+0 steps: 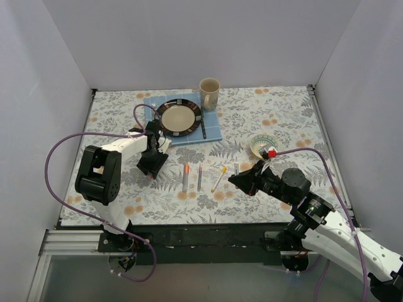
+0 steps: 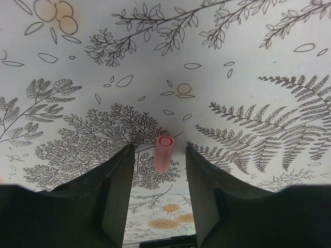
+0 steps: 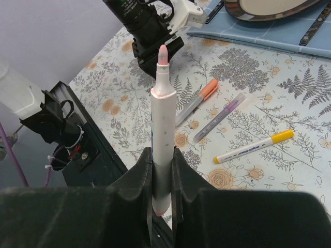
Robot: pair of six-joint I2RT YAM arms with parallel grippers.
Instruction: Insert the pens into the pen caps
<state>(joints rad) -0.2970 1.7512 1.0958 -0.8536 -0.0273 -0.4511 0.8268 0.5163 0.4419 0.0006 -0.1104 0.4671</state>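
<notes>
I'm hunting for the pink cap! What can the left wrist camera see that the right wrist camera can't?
Only the left wrist view shows the pink cap, between the open fingers of the left gripper. Only the right wrist view shows the pink pen clamped in the right gripper, three more pens and a plate. Both show the flowery tablecloth and the left gripper.

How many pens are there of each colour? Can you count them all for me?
pink pen: 1
orange pen: 1
purple pen: 1
yellow pen: 1
Total: 4 pens
</notes>
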